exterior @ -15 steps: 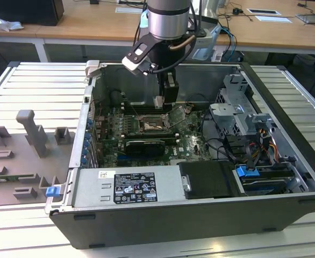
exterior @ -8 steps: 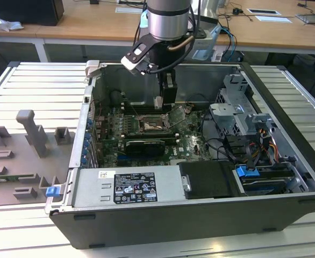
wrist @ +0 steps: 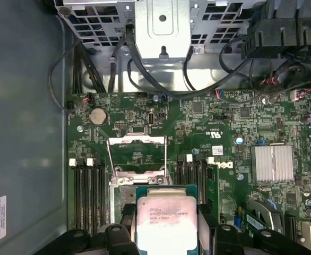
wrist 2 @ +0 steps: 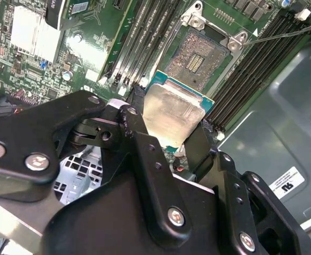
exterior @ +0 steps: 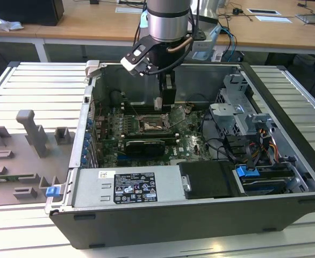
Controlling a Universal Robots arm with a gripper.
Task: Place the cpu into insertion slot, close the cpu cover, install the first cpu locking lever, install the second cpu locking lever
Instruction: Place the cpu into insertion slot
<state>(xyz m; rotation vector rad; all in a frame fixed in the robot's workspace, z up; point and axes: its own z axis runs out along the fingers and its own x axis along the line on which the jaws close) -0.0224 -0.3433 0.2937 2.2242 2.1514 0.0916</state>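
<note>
Item one, the chip (wrist 2: 174, 109) (wrist: 166, 220): we are seeing it clamped by two opposite edges between the black fingers (wrist 2: 142, 143) of the gripper (wrist 2: 169, 133), its silver top showing in both wrist views and a green border showing around it. It is hanging above the circuit board (wrist: 224, 122), just beside the socket (wrist 2: 200, 56) and not seated in it. The socket is lying uncovered, its contact field showing, with long black memory slots (wrist: 89, 183) running along either side. In the exterior view the gripper (exterior: 165, 99) is reaching down into the open computer case (exterior: 200, 228), which is lying on a slatted metal table (exterior: 18, 80).
</note>
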